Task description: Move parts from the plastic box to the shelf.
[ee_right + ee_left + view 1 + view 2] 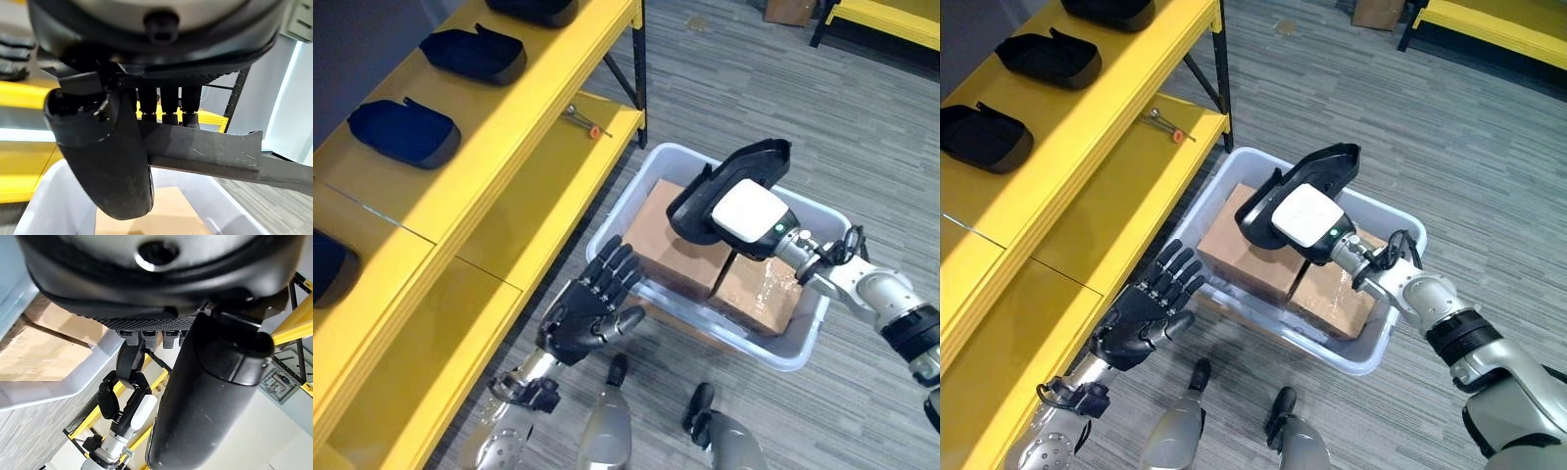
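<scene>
- The shelf [524, 117] was a long yellow metal rack with flat, smooth decks and dark uprights, running along the robot's left.
- The floor [862, 127] was grey carpet with a fine striped weave.
- The plastic box [808, 343] was a pale, translucent tub with rounded corners, standing on a brown cardboard carton just beside the shelf's lower deck.
- Two brown cardboard cartons [671, 250] lay side by side in the box; the right-hand one had glossy tape across its top.
- Black moulded parts [475, 54], shallow and tray-like with raised rims, sat in a row on the upper deck.
- The right hand [749, 220] was clamped on another black part [759, 157], thumb and fingers pinching its thin rim, holding it above the cartons.
- The left hand [587, 313] hung near the box's left wall, fingers spread and straight, holding nothing.
- A small metal tool [585, 121] with an orange tip lay on the lower deck.
</scene>
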Robot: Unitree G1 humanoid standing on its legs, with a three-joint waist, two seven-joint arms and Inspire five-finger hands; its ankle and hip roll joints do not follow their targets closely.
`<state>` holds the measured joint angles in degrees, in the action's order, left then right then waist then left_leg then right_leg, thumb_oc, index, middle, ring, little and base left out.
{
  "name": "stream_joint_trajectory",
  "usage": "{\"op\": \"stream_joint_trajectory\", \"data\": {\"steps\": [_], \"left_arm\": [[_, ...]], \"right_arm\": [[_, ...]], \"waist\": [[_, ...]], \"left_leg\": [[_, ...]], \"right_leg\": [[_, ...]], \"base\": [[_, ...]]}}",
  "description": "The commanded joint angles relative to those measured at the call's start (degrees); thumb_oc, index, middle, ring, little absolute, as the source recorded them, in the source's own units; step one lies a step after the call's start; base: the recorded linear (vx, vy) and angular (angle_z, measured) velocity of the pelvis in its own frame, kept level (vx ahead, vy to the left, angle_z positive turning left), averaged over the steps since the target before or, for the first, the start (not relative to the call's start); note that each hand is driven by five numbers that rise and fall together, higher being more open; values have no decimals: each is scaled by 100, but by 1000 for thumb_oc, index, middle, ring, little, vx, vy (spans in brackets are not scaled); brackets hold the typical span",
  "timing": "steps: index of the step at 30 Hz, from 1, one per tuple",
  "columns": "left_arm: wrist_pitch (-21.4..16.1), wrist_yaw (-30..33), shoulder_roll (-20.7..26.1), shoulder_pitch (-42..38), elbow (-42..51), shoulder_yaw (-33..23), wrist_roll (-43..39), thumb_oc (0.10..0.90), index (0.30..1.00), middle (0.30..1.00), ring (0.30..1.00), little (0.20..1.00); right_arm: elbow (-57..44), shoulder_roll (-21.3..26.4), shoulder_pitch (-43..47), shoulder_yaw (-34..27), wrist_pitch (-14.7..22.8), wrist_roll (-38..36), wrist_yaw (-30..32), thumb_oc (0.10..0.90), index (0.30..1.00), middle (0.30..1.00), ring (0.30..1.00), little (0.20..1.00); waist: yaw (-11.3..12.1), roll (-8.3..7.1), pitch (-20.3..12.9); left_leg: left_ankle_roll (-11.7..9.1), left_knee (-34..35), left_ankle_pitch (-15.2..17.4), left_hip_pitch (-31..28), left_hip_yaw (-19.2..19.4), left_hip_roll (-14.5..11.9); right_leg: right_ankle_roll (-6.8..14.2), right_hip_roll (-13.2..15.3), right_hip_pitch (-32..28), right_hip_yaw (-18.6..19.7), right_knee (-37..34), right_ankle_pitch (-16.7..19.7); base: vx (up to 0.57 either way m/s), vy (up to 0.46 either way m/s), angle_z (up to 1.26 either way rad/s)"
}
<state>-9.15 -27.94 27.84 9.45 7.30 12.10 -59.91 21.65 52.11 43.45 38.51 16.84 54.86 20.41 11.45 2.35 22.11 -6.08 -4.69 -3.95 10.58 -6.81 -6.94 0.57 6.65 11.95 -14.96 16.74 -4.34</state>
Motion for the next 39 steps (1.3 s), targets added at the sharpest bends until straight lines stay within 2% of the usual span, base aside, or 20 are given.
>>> {"op": "stream_joint_trajectory", "data": {"steps": [1, 2, 3, 6, 7, 10, 12, 13, 15, 18, 19, 20, 21, 23, 26, 27, 28, 29, 34, 39], "left_arm": [[-551, 48, -11, -29, 619, 351, 184, 900, 1000, 1000, 1000, 1000], [-614, 142, -13, -52, 630, 341, 321, 900, 1000, 1000, 1000, 1000], [-884, 325, 18, -90, 665, 320, 758, 900, 1000, 1000, 1000, 1000], [-1069, 616, 56, -80, 721, 241, 1132, 900, 1000, 1000, 1000, 1000], [-1316, 1434, 119, -144, 760, 62, 2123, 900, 1000, 1000, 1000, 1000], [-1526, 2133, 204, -247, 762, -90, 3106, 900, 1000, 1000, 1000, 1000], [-1775, 2625, 269, -418, 786, -265, 3935, 900, 1000, 1000, 1000, 1000], [-1894, 2758, 291, -519, 806, -328, 4325, 900, 1000, 1000, 1000, 1000], [-2013, 3078, 399, -694, 858, -405, 5038, 900, 1000, 1000, 1000, 1000], [-2084, 3601, 581, -957, 840, -395, 5919, 900, 1000, 1000, 1000, 1000], [-2172, 3927, 676, -1143, 771, -360, 6476, 900, 1000, 1000, 1000, 1000], [-2192, 4005, 687, -1177, 757, -342, 6652, 900, 1000, 1000, 1000, 1000], [-2253, 4506, 820, -1336, 749, -317, 7595, 900, 1000, 1000, 1000, 1000], [-2026, 5187, 1235, -1860, 569, -85, 8567, 900, 1000, 1000, 1000, 1000], [-2016, 5340, 1435, -2134, 471, 86, 8825, 900, 1000, 1000, 1000, 1000], [-2089, 5322, 1588, -2410, 447, 336, 9085, 900, 1000, 1000, 1000, 1000], [-2011, 5261, 1659, -2555, 425, 521, 9161, 900, 1000, 1000, 1000, 1000], [-2009, 5048, 1713, -2728, 369, 737, 9035, 900, 1000, 1000, 1000, 1000], [-1946, 4853, 1759, -2848, 361, 1082, 9096, 900, 1000, 1000, 1000, 1000], [-1936, 4681, 1764, -2962, 199, 1345, 9008, 900, 1000, 1000, 1000, 1000]], "right_arm": [[-204, -114, 523, -400, -217, -754, 351, 400, 300, 300, 300, 300], [-260, -195, 483, -455, -258, -790, 290, 400, 300, 300, 300, 300], [-400, -321, 396, -555, -324, -1042, 27, 400, 300, 300, 300, 300], [-611, -355, 197, -655, -414, -1415, -299, 400, 300, 300, 300, 300], [-1093, -460, -113, -833, -850, -1788, -778, 400, 300, 300, 300, 300], [-1373, -498, -293, -962, -1171, -1968, -1234, 400, 300, 300, 300, 300], [-1723, -512, -457, -1024, -1620, -2367, -1784, 400, 300, 300, 300, 300], [-1814, -546, -513, -1049, -1703, -2380, -1888, 400, 300, 300, 300, 300], [-2006, -563, -607, -1085, -1950, -2483, -2192, 400, 300, 300, 300, 300], [-2318, -549, -734, -1072, -2261, -3108, -2644, 400, 300, 300, 300, 300], [-2435, -571, -799, -1068, -2364, -3060, -2852, 400, 300, 300, 300, 300], [-2444, -572, -812, -1073, -2377, -3096, -2890, 400, 300, 300, 300, 300], [-2450, -580, -802, -1007, -2576, -3501, -3230, 400, 300, 300, 300, 300], [-2438, -627, -675, -797, -2794, -3679, -3631, 400, 300, 300, 300, 300], [-2501, -630, -551, -674, -2906, -3959, -3828, 400, 300, 300, 300, 300], [-2628, -668, -446, -608, -2937, -4174, -3966, 400, 300, 300, 300, 300], [-2679, -735, -318, -546, -2915, -4101, -4062, 400, 300, 300, 300, 300], [-2836, -765, -116, -445, -3024, -4187, -4174, 400, 300, 300, 300, 300], [-3189, -851, 147, -372, -3074, -4286, -4393, 400, 300, 300, 300, 300], [-3441, -909, 254, -340, -3119, -4250, -4325, 400, 300, 300, 300, 300]], "waist": [[30, -110, -480], [11, -121, -524], [-32, -140, -614], [-100, -166, -722], [-206, -218, -896], [-285, -278, -1024], [-368, -332, -1147], [-399, -355, -1185], [-484, -402, -1264], [-610, -441, -1369], [-684, -460, -1444], [-684, -464, -1448], [-754, -486, -1514], [-900, -522, -1642], [-972, -533, -1710], [-1048, -540, -1759], [-1104, -532, -1797], [-1150, -523, -1846], [-1259, -489, -1929], [-1328, -468, -1978]], "left_leg": [[166, 484, -601, -16, -41, -217], [168, 508, -589, -80, -22, -208], [173, 517, -554, -188, 5, -179], [184, 517, -512, -290, 44, -141], [212, 537, -447, -460, 103, -89], [229, 553, -380, -583, 153, -49], [238, 595, -329, -701, 224, -21], [251, 607, -303, -757, 239, -8], [256, 647, -254, -873, 299, -5], [261, 706, -250, -976, 397, -13], [267, 748, -229, -1039, 450, -16], [269, 758, -225, -1060, 463, -17], [266, 800, -214, -1122, 516, -22], [272, 883, -168, -1275, 664, -16], [273, 918, -143, -1336, 742, -10], [267, 940, -119, -1398, 831, -14], [268, 959, -90, -1451, 896, -13], [262, 969, -64, -1488, 969, -14], [268, 969, -9, -1540, 1107, -9], [279, 969, 17, -1559, 1188, -13]], "right_leg": [[37, -174, -471, 388, -347, -74], [44, -168, -544, 398, -425, -50], [63, -142, -673, 423, -545, 2], [83, -120, -789, 480, -655, 55], [123, -74, -957, 541, -806, 134], [153, -44, -1084, 586, -927, 190], [197, -18, -1182, 632, -1031, 250], [205, -8, -1229, 663, -1067, 271], [233, -1, -1316, 729, -1168, 330], [284, 10, -1370, 832, -1300, 458], [313, 17, -1403, 903, -1376, 505], [317, 17, -1417, 919, -1393, 514], [356, 25, -1443, 971, -1472, 578], [437, 51, -1512, 1104, -1644, 698], [482, 66, -1539, 1169, -1756, 781], [535, 93, -1562, 1219, -1871, 881], [563, 106, -1574, 1263, -1945, 937], [596, 114, -1588, 1305, -2023, 991], [651, 124, -1568, 1423, -2128, 1072], [674, 119, -1535, 1514, -2155, 1098]], "base": [[85, 98, -2], [101, 134, -5], [80, 109, -6], [89, 151, -2], [109, 168, -1], [67, 106, -10], [27, 87, -16], [17, 67, -5], [9, 54, -6], [-24, 58, -17], [-34, 64, -11], [-22, 58, -8], [-24, 45, -18], [-17, 59, -23], [-21, 34, -22], [-37, 36, -24], [-46, 53, -18], [-25, 44, -20], [-21, 30, -18], [-2, 12, -6]]}}
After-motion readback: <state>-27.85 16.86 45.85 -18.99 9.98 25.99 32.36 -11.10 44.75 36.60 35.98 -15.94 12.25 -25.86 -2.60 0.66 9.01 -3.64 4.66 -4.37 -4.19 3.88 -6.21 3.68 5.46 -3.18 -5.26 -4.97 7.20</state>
